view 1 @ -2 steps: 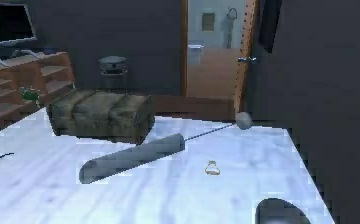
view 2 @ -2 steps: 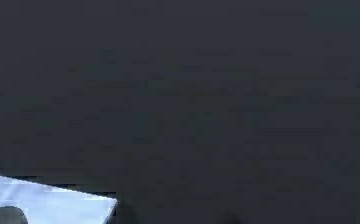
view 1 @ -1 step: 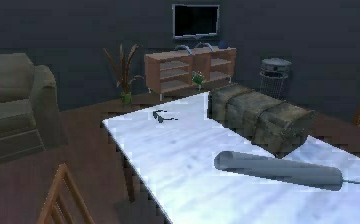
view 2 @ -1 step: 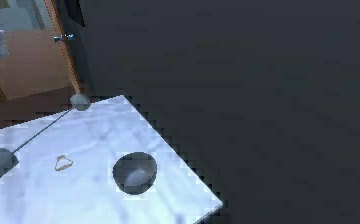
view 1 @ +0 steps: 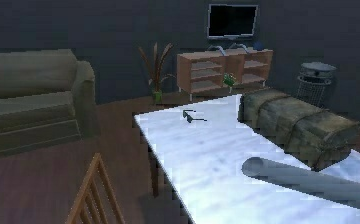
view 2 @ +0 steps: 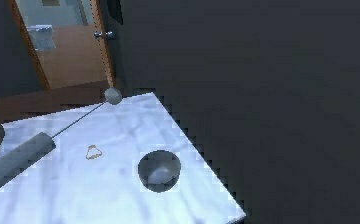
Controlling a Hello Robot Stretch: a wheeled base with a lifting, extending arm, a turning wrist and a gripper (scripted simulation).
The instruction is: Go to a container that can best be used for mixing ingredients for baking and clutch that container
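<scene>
Approach: judged largely done | bowl [view 2: 159, 171] stands on the white worktop [view 2: 128, 125], near its right edge, on my arm side | end effector: opening and load, I cannot tell | remaining: reach out, grasp the bowl, lift it clear.

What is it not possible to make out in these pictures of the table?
Forward view: the grey cylinder is cut off by the right edge.
Arm side view: the pale thing near the bowl is too small to name.
</scene>
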